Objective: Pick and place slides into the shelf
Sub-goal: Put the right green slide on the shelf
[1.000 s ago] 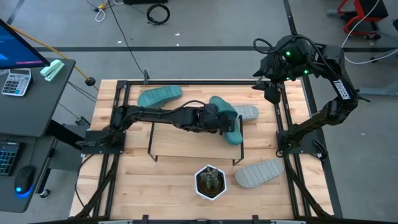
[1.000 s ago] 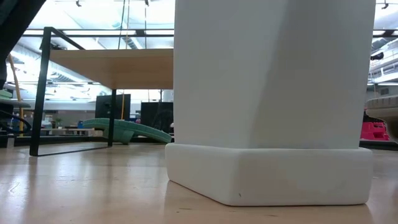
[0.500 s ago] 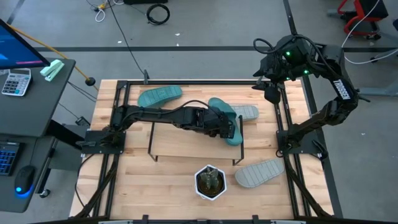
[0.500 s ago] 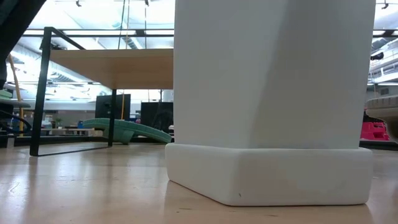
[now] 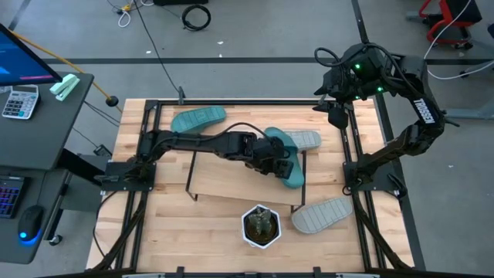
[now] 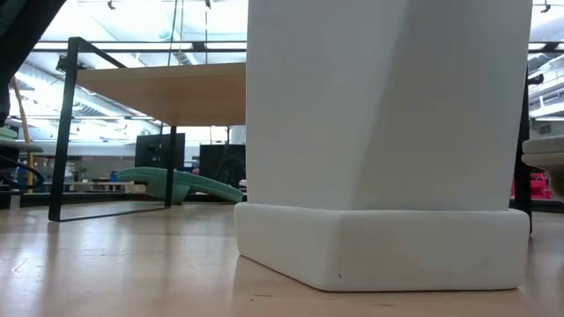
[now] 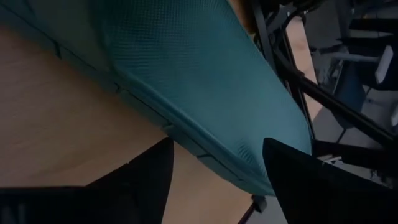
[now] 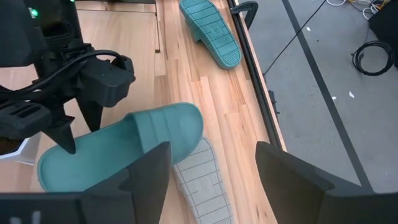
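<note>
My left gripper (image 5: pixel 278 158) reaches from the table's left and is part open around the edge of a teal slide (image 5: pixel 287 161) at the right end of the shelf (image 5: pixel 231 179), a wooden board on black legs. The same gripper (image 8: pixel 78 127) shows in the right wrist view. A second teal slide (image 5: pixel 197 120) lies sole-up at the far left. One grey slide (image 5: pixel 309 140) lies partly under the first teal one. Another grey slide (image 5: pixel 323 214) lies at the near right. My right gripper (image 8: pixel 211 186) hangs open, high over the far right corner. My left gripper has the teal slide's long side edge (image 7: pixel 205 149) between its two fingers, on the heel half. The fingers (image 8: pixel 62 134) slant down from the table's left and lie across the slide. The slide lies tilted, its strap end (image 8: pixel 177 124) on the grey slide (image 8: pixel 202 174).
A white pot (image 5: pixel 260 225) with a plant stands at the table's near edge, in front of the shelf, and fills most of the low view (image 6: pixel 388 132). A desk with a calculator (image 5: pixel 19 100) stands left of the table.
My left gripper has rolled its wrist and shifted a little. The teal slide has turned with it, its heel end swinging toward the table's near edge. The shelf has slid a little toward the table's right and near edges.
</note>
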